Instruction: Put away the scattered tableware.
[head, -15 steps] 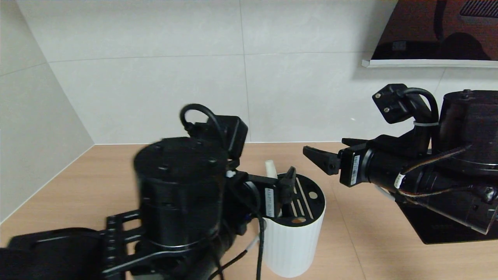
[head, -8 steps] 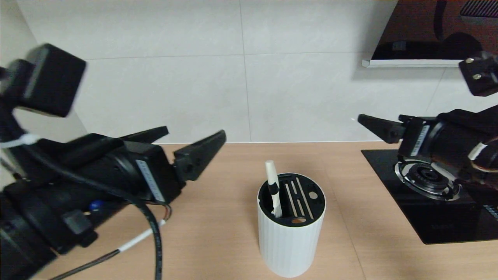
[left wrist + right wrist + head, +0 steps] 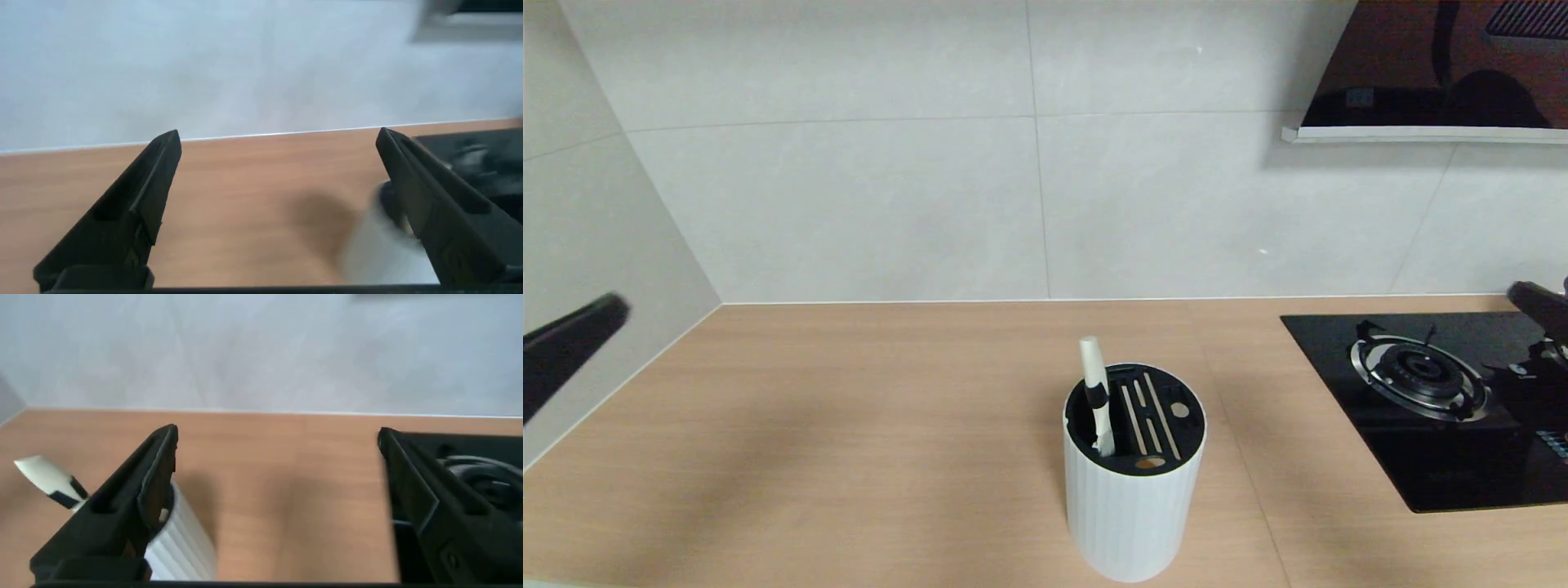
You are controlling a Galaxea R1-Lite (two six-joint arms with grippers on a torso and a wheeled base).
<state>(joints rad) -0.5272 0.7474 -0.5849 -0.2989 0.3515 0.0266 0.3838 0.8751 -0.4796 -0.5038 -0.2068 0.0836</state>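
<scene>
Pulled back since the earlier frames, both arms are now found at the edges of the head view: the left hand (image 3: 568, 339) at the far left, the right hand (image 3: 1539, 304) at the far right by the stove (image 3: 1421, 457), a glossy black glass plate with a round metal burner (image 3: 1419, 377). One utensil (image 3: 1094, 392), a slim white handle with a black band, is seen standing in the holder (image 3: 1134, 506), a white ribbed cylinder capped by a black slotted top, set on the pale wood-grain surface (image 3: 849, 425). With that utensil stowed, the task is judged finished or nearly so.

In the left wrist view, the left hand (image 3: 278, 139) is spread wide and nothing is held; the holder (image 3: 380, 245) is blurred beyond it.

In the right wrist view, the right hand (image 3: 278, 434) is likewise spread and empty, with the holder (image 3: 184, 539) and the utensil (image 3: 45, 480) beyond one finger.
</scene>
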